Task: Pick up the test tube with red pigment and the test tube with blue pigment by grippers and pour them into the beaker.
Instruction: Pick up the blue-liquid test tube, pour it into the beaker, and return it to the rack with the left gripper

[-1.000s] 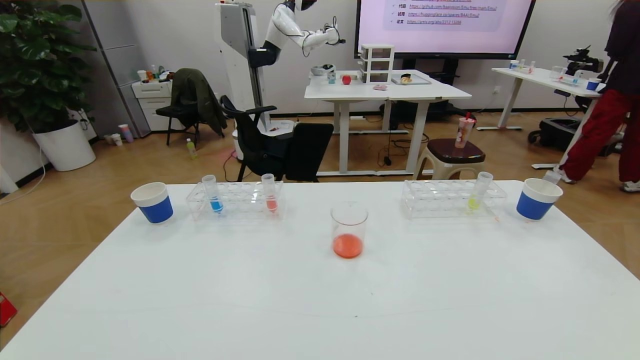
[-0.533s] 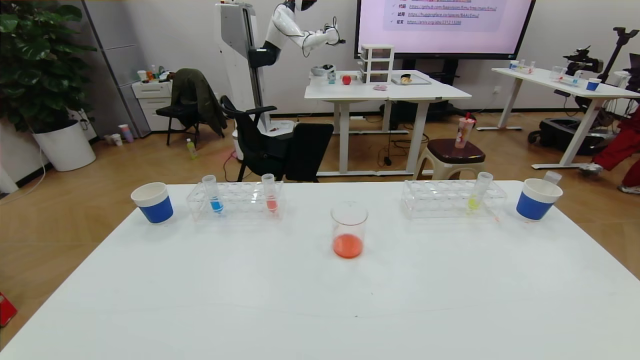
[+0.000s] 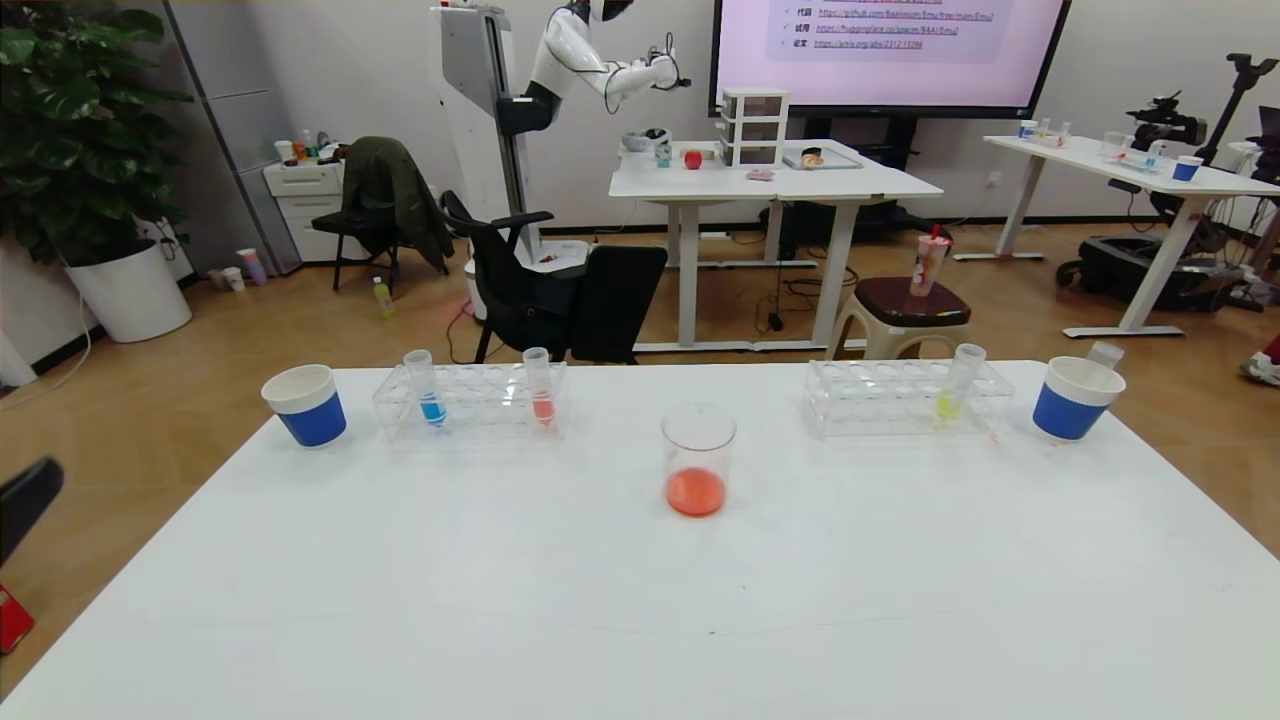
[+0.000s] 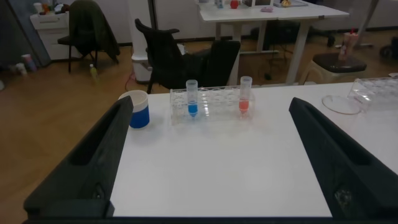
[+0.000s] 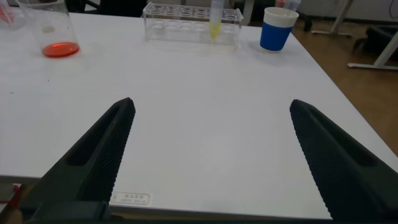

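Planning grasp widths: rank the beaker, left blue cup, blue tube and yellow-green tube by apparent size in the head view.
1. Beaker, though it stands nearer the camera.
2. Left blue cup.
3. Blue tube and yellow-green tube: they look alike, no ranking.

I see the test tube with blue pigment (image 3: 428, 388) upright near the left end of a clear rack (image 3: 480, 397) by the table's far edge, the salmon-orange tube (image 3: 540, 386) toward the rack's right end. The beaker (image 3: 697, 460) stands mid-table holding orange-red liquid.
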